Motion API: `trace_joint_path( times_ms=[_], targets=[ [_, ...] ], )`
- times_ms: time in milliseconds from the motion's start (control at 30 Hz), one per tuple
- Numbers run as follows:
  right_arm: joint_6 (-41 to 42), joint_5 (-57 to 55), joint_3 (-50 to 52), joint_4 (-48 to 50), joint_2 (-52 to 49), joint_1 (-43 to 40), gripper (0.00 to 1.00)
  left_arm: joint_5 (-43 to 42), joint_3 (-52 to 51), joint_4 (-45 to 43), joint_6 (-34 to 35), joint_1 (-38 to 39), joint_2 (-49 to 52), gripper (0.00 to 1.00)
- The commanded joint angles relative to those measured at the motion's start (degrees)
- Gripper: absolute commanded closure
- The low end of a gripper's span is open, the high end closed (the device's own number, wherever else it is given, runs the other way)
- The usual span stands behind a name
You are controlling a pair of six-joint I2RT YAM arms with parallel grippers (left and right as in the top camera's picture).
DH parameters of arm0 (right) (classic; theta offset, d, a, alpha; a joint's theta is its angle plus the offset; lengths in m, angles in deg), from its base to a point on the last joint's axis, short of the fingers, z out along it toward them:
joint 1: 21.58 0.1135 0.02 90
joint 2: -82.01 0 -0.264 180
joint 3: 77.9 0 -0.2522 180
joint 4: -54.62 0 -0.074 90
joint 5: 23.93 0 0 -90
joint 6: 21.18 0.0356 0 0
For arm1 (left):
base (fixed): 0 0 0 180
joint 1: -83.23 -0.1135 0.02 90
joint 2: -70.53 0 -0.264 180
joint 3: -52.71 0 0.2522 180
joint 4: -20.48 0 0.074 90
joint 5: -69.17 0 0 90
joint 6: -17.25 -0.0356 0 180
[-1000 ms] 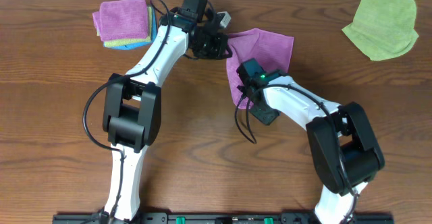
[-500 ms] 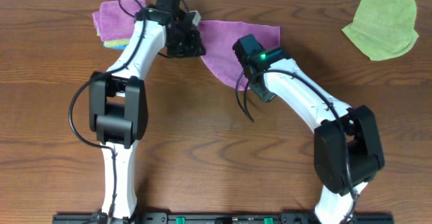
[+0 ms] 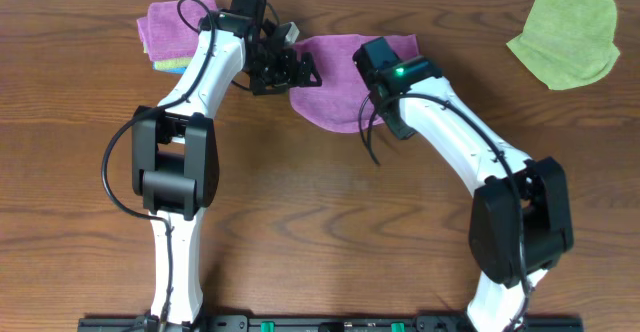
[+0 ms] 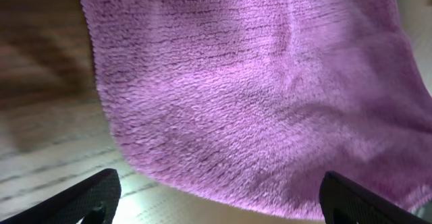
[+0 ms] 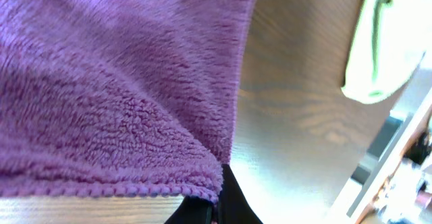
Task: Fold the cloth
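Observation:
The purple cloth [image 3: 340, 82] is spread unevenly at the back middle of the table, between my two grippers. My left gripper [image 3: 288, 72] stands open at the cloth's left edge. In the left wrist view its two black fingertips [image 4: 94, 197] are far apart, with the fuzzy cloth [image 4: 256, 82] just ahead and nothing between them [image 4: 219, 209]. My right gripper [image 3: 373, 58] is shut on the cloth's right part. In the right wrist view its fingers [image 5: 219, 200] pinch the stitched hem of the cloth [image 5: 115, 96]. No tag shows.
A second purple cloth [image 3: 180, 22] lies folded on a small stack of blue and yellow-green cloths [image 3: 172, 65] at the back left, close behind my left arm. A lime-green cloth [image 3: 565, 37] lies folded flat at the back right; it also shows from the right wrist [image 5: 378, 42].
My left gripper has opened and let go of the cloth, whose left end has dropped to the table. The right gripper kept its grip and carried its end back and to the right.

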Motion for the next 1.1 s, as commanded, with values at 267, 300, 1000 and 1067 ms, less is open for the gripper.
trace_joint_path(
  times_ms=[267,300,1000,1067],
  targets=[
    [8.81,-3.45,-4.24,1.38,-0.26,-3.43,0.99,-10.4,0.85,5.95,-13.42,1.38,-1.51,0.05],
    [8.83,-3.43,-4.76,1.86,-0.26,-3.54,0.99,-10.4,0.85,6.69,-14.67,1.77,-1.62,0.05],
    [12.26,-3.19,-14.69,7.21,-0.26,-5.84,0.99,-11.91,0.85,7.89,-22.88,8.04,-6.49,0.05],
    [12.87,-1.73,-16.65,8.0,-0.26,-5.88,0.99,-11.87,0.85,8.35,-23.47,8.9,-6.49,0.05]
  ],
)
